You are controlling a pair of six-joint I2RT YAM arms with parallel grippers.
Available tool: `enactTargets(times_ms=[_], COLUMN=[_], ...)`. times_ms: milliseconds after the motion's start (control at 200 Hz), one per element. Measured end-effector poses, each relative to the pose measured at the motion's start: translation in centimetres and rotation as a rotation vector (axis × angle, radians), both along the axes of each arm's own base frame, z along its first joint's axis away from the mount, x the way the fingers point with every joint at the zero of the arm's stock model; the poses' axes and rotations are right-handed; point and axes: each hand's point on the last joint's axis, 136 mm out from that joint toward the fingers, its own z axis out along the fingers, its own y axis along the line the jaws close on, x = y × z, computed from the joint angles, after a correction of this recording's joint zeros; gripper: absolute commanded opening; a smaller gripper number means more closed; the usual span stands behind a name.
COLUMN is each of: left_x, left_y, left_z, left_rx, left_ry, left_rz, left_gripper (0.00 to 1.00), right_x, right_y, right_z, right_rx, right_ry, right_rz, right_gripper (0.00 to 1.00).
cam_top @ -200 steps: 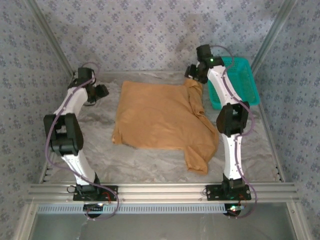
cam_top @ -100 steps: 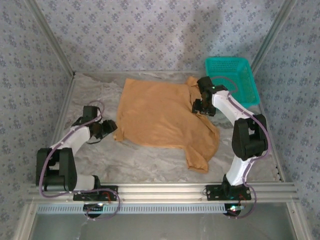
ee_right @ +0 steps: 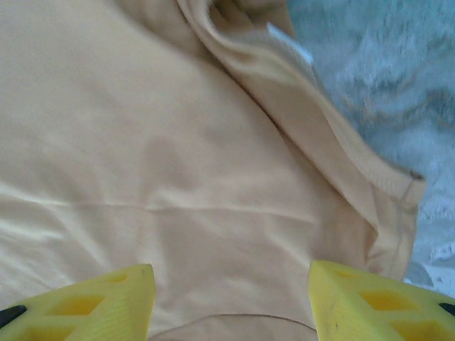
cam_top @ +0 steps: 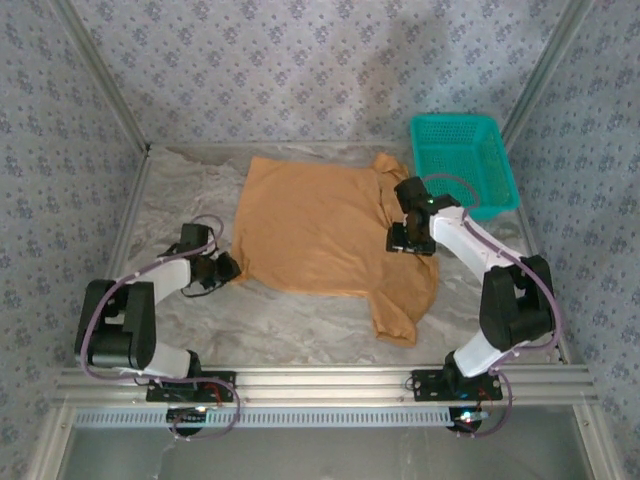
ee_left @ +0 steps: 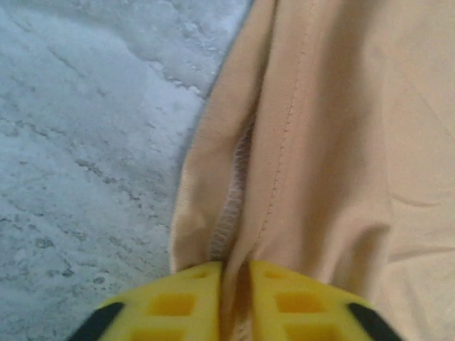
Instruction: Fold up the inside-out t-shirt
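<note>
Left of the teal basket (cam_top: 455,120), on the pale marbled table (cam_top: 180,195): the inside-out t-shirt (cam_top: 310,225), orange-tan, spread mostly flat. Closest to the basket, the shirt's upper right corner, bunched a little, near the basket's left wall but apart from it. From there the cloth runs away from the basket, toward the arm bases and the left arm, with one sleeve trailing out at the end nearest the bases. At the shirt's corner farthest from the basket: the left gripper (cam_top: 228,268), low over the table and clamped shut on the very edge of the cloth. Seen close from the left wrist: yellow fingers (ee_left: 178,309) pressed together, with a fold of shirt and its stitched seam (ee_left: 281,163) pinched between them, bare table off to one side of the fold. Just below the basket's near left corner, over the shirt's right-hand edge: the right gripper (cam_top: 405,243), jaws spread wide, gripping nothing. Seen from the right wrist: smooth cloth lying between the two parted yellow fingers (ee_right: 92,302), the ribbed collar (ee_right: 334,142) curling ahead of them, and a small white tag (ee_right: 291,44) at the collar's far end. Cannot tell whether those fingertips touch the cloth or hang just above it.
</note>
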Motion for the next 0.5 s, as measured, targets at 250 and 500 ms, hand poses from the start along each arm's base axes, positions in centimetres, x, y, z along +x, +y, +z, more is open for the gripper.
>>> enactTargets(times_ms=[250,500], left_x=[0.7,1.0], left_y=[6.1,9.8], left_z=[1.3,5.6], left_rx=[0.05,0.093], left_ry=[-0.002,-0.142], left_rz=[0.185,0.307], left_gripper=[0.0,0.0], right_x=[-0.9,-0.6], right_y=[-1.4,-3.3], right_z=[-5.3,-7.0], right_rx=[-0.036,-0.043], right_ry=[0.14,0.2], right_rz=[-0.061,-0.133], right_gripper=[0.57,0.55])
